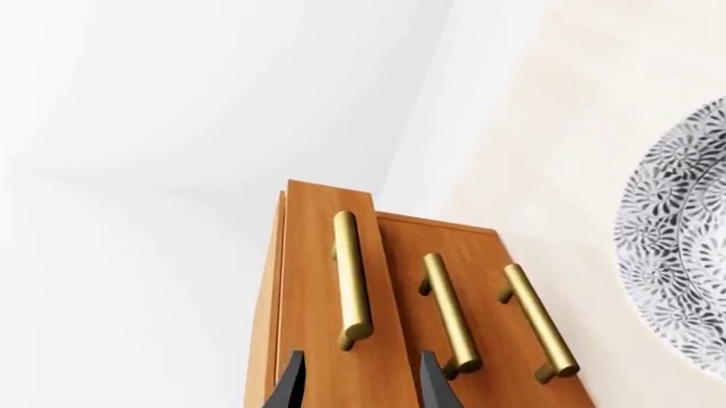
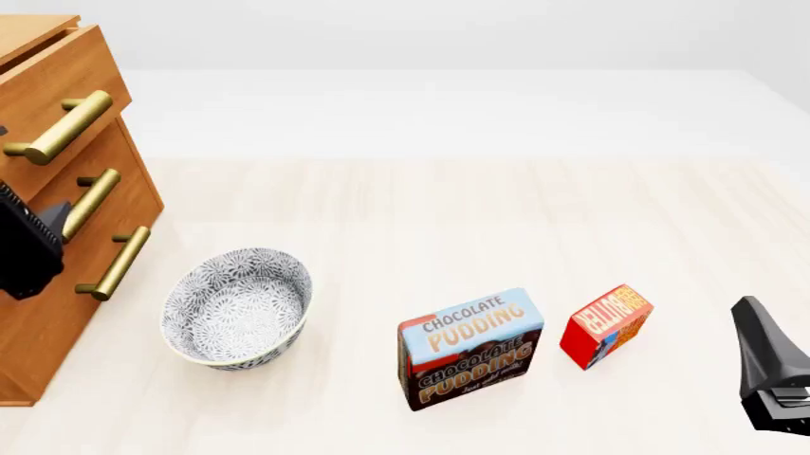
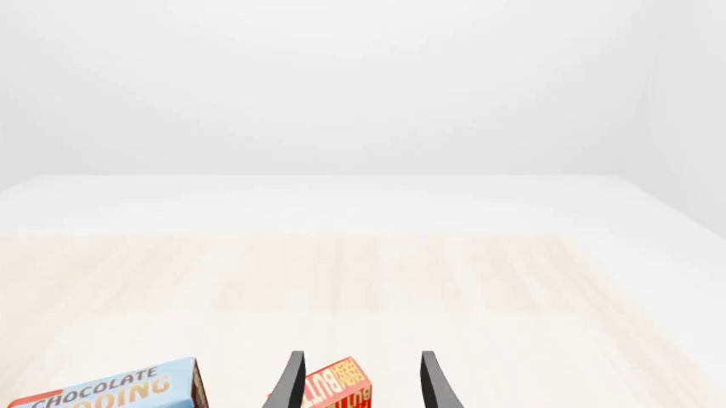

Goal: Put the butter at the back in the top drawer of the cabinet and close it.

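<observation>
Nearest the front camera, low at the right edge, sits my right gripper (image 2: 769, 374), dark, its fingers spread apart with nothing between them; through its wrist camera the two fingertips (image 3: 292, 382) frame the red butter (image 3: 338, 389), which stands ahead of them and is not touched. Going by size from here: the cabinet (image 2: 51, 313) fills the far left of the table (image 2: 443, 218), light-brown wood with three drawers, and its top drawer (image 2: 57, 85) juts out a little beyond the two below, so it stands slightly open. Each drawer carries a brass bar handle, the uppermost (image 2: 61, 128) nearest my left gripper (image 1: 360, 387), whose fingers are parted and empty, pointed at the front of that top drawer just below its handle (image 1: 352, 276); in the front view only a dark part of that arm shows against the cabinet face. Next comes the patterned bowl (image 2: 237, 305), grey and white, on the table just right of the cabinet and apart from it. Then the Chocolate Pudding box (image 2: 469, 347), blue and brown, upright near the front middle. Smallest is the butter (image 2: 606, 325), upright and tilted, just right of the pudding box without touching it, between that box and my right gripper
</observation>
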Controlling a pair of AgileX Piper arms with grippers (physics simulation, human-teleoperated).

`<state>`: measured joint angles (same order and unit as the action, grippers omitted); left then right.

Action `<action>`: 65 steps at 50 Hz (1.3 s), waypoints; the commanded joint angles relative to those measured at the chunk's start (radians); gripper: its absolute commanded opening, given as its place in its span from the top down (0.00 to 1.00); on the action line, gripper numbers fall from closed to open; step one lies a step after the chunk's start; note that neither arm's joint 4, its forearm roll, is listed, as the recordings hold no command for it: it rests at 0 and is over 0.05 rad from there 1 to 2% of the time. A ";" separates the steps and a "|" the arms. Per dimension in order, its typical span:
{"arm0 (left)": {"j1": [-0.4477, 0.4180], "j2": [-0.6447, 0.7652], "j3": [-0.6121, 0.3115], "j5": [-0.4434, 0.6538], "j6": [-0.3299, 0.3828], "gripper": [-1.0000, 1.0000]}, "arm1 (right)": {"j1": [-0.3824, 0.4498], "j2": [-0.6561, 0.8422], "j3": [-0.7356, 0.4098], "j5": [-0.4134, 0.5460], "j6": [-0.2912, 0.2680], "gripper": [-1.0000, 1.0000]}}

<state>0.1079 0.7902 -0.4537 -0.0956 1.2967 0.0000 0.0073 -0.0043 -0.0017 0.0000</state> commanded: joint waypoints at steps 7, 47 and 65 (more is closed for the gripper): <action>0.015 0.043 -0.003 -0.040 0.000 0.00 | 0.000 0.000 0.000 0.000 0.000 0.00; 0.037 0.119 -0.005 -0.103 0.001 0.00 | 0.000 0.000 0.000 0.000 0.000 0.00; 0.036 0.136 -0.002 -0.123 0.002 0.00 | 0.000 0.000 0.000 0.000 0.000 0.00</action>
<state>0.1439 0.9158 -0.4581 -0.2051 1.2979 0.0000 0.0073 -0.0043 -0.0017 0.0000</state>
